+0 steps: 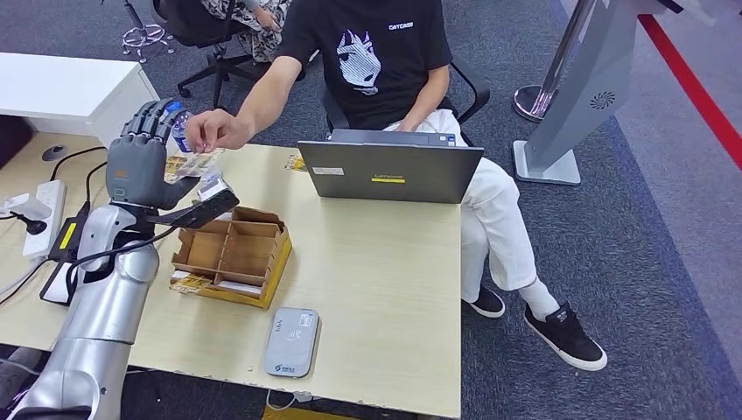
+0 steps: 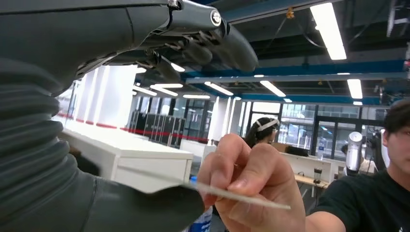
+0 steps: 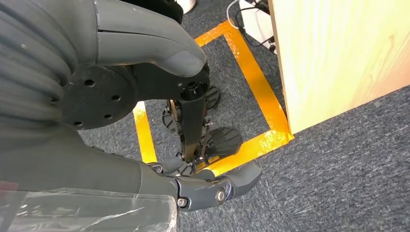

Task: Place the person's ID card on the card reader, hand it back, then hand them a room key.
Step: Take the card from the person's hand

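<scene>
Card (image 2: 232, 193) sits pinched in the person's hand (image 1: 214, 131), its edge at the left hand (image 1: 140, 157) — fingers side by side, nothing gripped. Reader (image 1: 291, 341) lies bare at the near edge — every step looks left. Right hand (image 3: 193, 186) hangs loosely open.

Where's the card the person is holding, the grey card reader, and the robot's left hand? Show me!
card (image 2: 241, 194), left wrist view, on its thin edge beside the person's thumb.
card reader (image 1: 292, 341), head view, middle of its grey top.
left hand (image 1: 140, 162), head view, middle of the raised palm.
</scene>
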Robot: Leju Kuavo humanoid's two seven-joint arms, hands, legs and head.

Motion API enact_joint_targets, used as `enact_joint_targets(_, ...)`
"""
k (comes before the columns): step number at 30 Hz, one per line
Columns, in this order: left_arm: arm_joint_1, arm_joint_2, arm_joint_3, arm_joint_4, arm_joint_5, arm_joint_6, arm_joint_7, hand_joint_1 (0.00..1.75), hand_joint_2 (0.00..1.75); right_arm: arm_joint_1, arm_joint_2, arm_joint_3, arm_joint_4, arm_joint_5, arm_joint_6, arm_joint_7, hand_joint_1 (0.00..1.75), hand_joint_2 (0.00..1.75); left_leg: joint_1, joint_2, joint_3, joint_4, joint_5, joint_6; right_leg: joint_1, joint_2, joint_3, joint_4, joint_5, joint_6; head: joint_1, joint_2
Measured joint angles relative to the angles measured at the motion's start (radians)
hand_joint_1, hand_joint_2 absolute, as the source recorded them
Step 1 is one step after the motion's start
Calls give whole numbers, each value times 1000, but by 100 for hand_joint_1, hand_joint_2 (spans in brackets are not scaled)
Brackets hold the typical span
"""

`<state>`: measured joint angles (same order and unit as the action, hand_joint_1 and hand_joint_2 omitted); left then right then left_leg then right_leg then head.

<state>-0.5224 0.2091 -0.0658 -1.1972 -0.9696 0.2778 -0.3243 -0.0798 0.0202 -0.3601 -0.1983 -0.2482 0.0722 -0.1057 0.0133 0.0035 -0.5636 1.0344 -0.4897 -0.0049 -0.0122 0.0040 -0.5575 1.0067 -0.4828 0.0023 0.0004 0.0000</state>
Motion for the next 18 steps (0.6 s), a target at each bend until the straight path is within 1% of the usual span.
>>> enact_joint_targets(11,-116,75,-265,119,-217,60,92,175,175,-2,4,-2,1,33,-9,-1,0,175,0,-1,-6,0,3,-1,0,-1,-5,2,1,0,0,0)
enact_joint_targets(15,-122,102,-308,134,-235,95,106,175,175,-1,7,-5,1,46,-19,-6,0,175,0,0,-6,0,3,-1,0,0,-6,3,2,-2,0,0)
enact_joint_targets(18,-85,120,-312,114,-190,132,86,175,175,1,8,-7,4,48,-21,-13,0,175,0,0,-6,0,3,-1,0,0,-6,3,2,-2,0,0)
